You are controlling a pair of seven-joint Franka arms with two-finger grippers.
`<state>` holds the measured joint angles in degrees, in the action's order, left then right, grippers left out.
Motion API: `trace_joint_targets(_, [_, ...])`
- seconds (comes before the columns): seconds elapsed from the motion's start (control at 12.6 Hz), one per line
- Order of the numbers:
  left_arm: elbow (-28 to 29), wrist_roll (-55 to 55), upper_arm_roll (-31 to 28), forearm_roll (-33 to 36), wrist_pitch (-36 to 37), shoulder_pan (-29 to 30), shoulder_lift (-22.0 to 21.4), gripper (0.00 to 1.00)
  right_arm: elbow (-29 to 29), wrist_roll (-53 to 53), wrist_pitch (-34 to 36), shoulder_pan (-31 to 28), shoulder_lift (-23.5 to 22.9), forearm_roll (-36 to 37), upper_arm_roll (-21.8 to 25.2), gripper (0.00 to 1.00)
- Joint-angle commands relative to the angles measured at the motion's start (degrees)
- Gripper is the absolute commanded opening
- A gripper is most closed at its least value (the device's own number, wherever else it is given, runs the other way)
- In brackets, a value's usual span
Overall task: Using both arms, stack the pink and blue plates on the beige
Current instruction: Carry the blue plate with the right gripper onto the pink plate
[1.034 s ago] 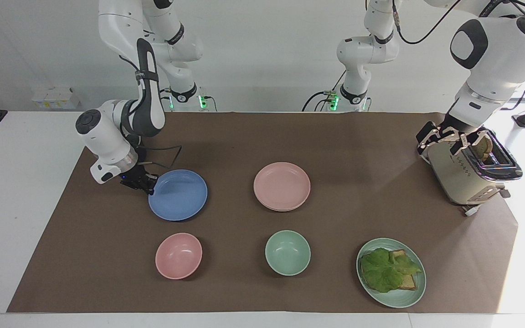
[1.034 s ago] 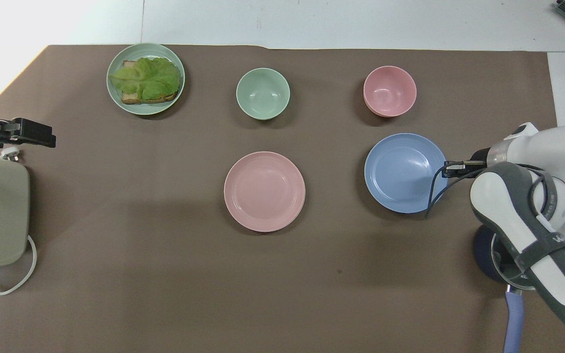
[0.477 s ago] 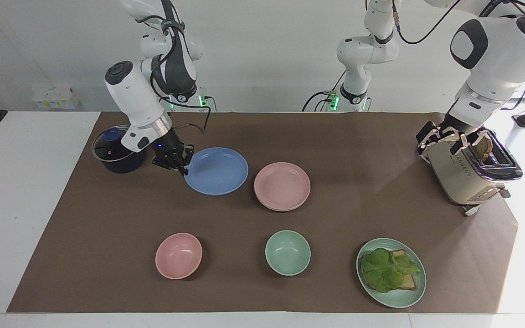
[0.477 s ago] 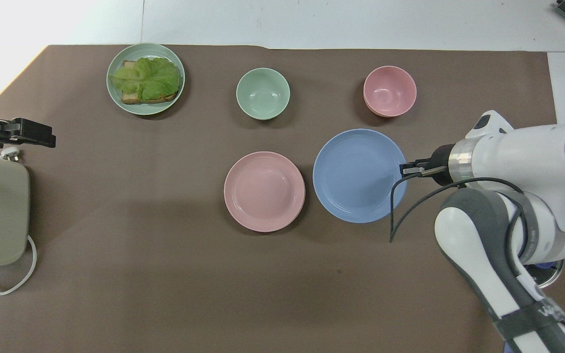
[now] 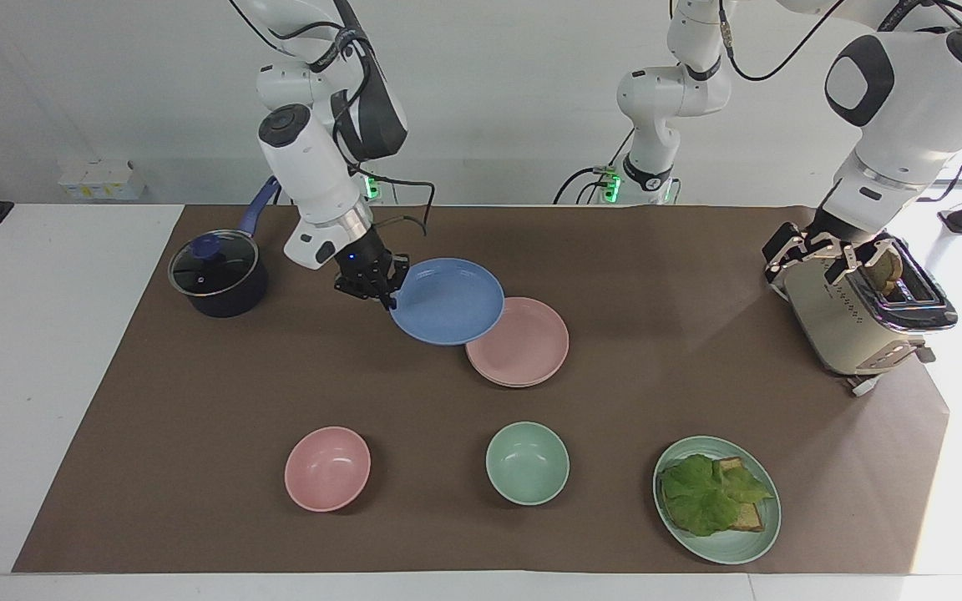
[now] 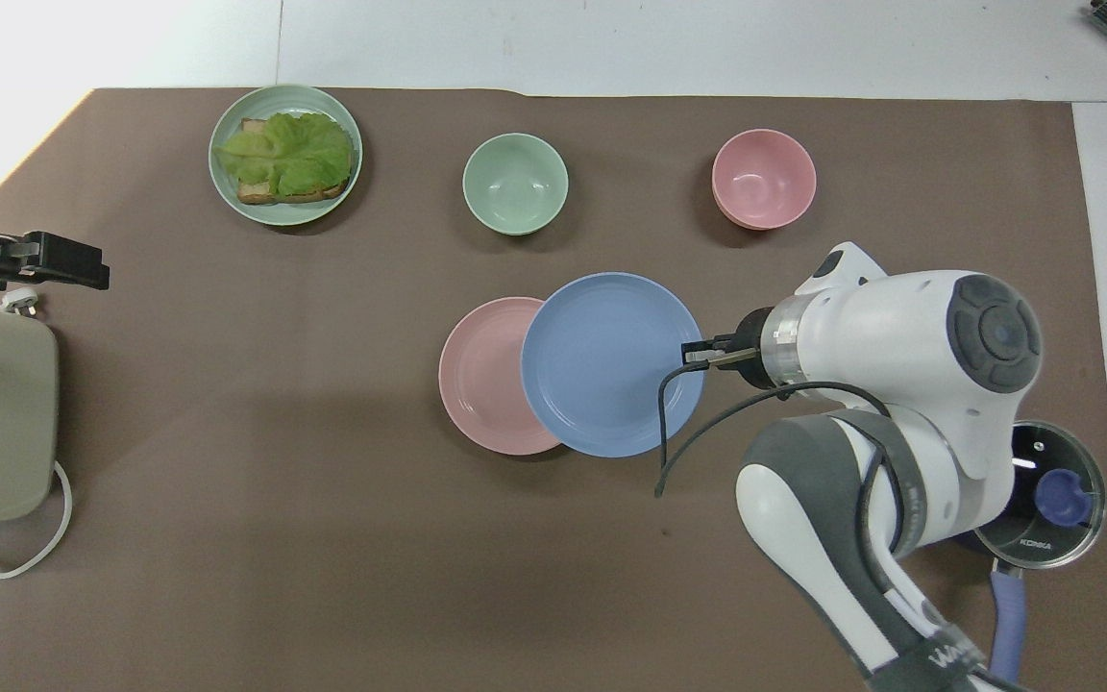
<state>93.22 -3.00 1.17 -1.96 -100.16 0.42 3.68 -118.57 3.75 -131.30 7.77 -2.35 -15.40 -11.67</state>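
right pincer (image 5: pixel 382 294) clamped on blue plate (image 5: pixel 448 300) rim — aloft, overlapping pink plate (image 5: pixel 527 346); left pincer (image 5: pixel 815 250) open at toaster (image 5: pixel 853 321)

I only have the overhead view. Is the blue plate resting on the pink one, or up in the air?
Observer: Up in the air. The right gripper, shut on the rim of the blue plate, holds it above the pink plate, and it looks clear of it.
Operator: Where's the left gripper?
Observer: The left gripper is at the top of the toaster, where a slice of toast sticks up from the slot.
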Motion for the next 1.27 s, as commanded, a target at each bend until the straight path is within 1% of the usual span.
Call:
trace_joint_targets(0.0, [-0.6, 0.3, 0.3, 1.1, 1.3, 0.4, -0.3, 1.00, 0.8, 2.7, -4.1, 3.4, -4.1, -0.7, 0.0, 0.00])
trace_joint_targets(0.32, [-0.6, 0.3, 0.3, 1.1, 1.3, 0.4, -0.3, 1.00, 0.2, 2.8, -5.4, 5.1, -7.1, -0.7, 0.0, 0.00])
trace_joint_targets(0.56, [-0.6, 0.3, 0.3, 1.1, 1.3, 0.4, -0.3, 1.00, 0.2, 4.1, -7.8, 6.7, -9.9, -1.4, -0.1, 0.00])
trace_joint_targets(0.64, [-0.6, 0.3, 0.3, 1.1, 1.3, 0.4, -0.3, 1.00, 0.4, 4.2, -9.8, 8.5, -11.3, -1.6, -0.1, 0.00])
trace_joint_targets(0.72, [-0.6, 0.3, 0.3, 1.1, 1.3, 0.4, -0.3, 1.00, 0.4, 4.2, -12.5, 8.7, -12.2, -1.6, -0.1, 0.00])
trace_joint_targets(0.95, [-0.6, 0.3, 0.3, 1.1, 1.3, 0.4, -0.3, 1.00, 1.0, 4.4, -13.5, 8.8, -13.2, -1.4, -0.1, 0.00])
trace_joint_targets(1.03, [-0.6, 0.3, 0.3, 1.1, 1.3, 0.4, -0.3, 1.00, 1.2, 3.7, -13.5, 8.8, -13.4, -1.4, -0.1, 0.04])
trace_joint_targets(1.11, [-0.6, 0.3, 0.3, 1.1, 1.3, 0.4, -0.3, 1.00, 1.6, 3.7, -13.5, 8.8, -13.4, -1.4, -0.1, 0.34])
trace_joint_targets(1.19, [-0.6, 0.3, 0.3, 1.1, 1.3, 0.4, -0.3, 1.00, 2.3, 4.0, -13.5, 8.8, -13.8, -1.4, -0.1, 0.44])
